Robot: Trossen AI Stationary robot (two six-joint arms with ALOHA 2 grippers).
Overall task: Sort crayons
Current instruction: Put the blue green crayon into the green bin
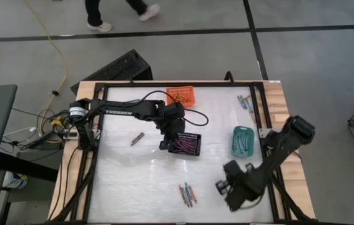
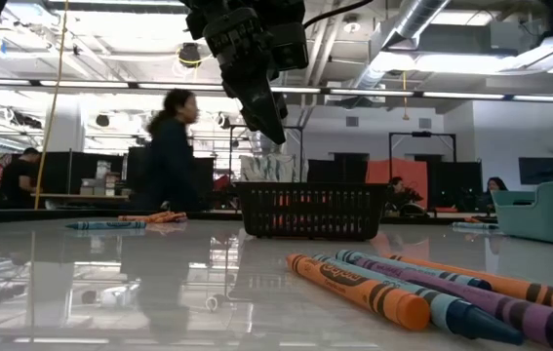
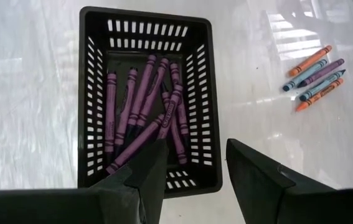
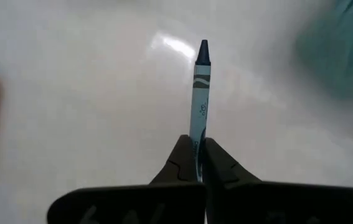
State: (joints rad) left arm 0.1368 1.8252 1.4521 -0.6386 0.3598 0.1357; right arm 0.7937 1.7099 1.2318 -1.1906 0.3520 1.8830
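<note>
Right end effector point(image 4: 196, 163) clamped on teal-blue crayon point(image 4: 200, 93) near desk's front edge, left end effector point(image 3: 192, 171) partly open, empty, above black basket point(image 3: 208, 93) of purple crayons point(image 3: 145, 109)

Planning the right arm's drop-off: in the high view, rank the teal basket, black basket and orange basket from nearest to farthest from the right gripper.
Measured from the right gripper, shut on a teal-blue crayon:
1. Teal basket, nearest, by the table's right edge.
2. Black basket, mid-table under the left gripper.
3. Orange basket, farthest, at the far edge.
</note>
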